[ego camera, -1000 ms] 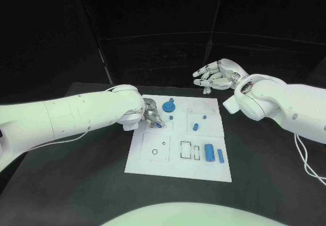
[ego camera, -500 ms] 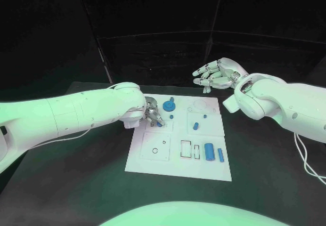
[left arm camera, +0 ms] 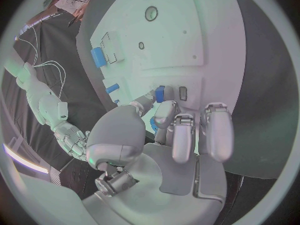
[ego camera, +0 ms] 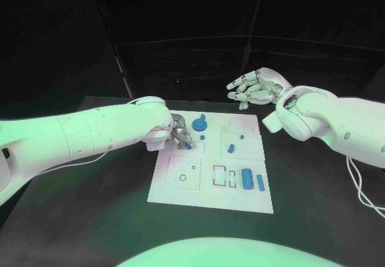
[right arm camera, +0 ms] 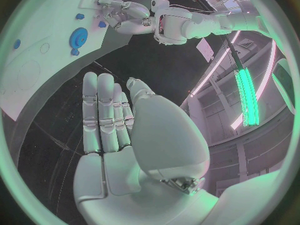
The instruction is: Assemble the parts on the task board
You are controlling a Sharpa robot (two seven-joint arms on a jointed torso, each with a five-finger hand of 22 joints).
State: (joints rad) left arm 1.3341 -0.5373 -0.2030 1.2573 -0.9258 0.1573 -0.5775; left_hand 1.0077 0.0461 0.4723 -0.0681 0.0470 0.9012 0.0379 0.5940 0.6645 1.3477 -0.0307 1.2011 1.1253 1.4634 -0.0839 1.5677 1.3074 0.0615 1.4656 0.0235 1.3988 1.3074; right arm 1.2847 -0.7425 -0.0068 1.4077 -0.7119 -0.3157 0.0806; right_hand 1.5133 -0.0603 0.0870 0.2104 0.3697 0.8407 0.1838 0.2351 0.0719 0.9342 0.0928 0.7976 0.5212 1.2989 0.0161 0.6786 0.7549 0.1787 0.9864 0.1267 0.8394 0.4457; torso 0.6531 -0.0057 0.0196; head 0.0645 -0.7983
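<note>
Black table in dark room, white task board centred, left hand pinching blue part, right hand raised, empty, fingers loosely apart.

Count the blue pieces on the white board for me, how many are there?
At least 7: a round gear, two small dots, one pinched in the hand, an oval mid-board, and two bars side by side.

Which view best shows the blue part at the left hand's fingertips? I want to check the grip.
The left wrist view: the blue part sits right at the left hand's fingertips, over the board. The head view shows it tiny, mostly hidden under the hand. The right wrist view shows that hand far off, the part unclear.
</note>
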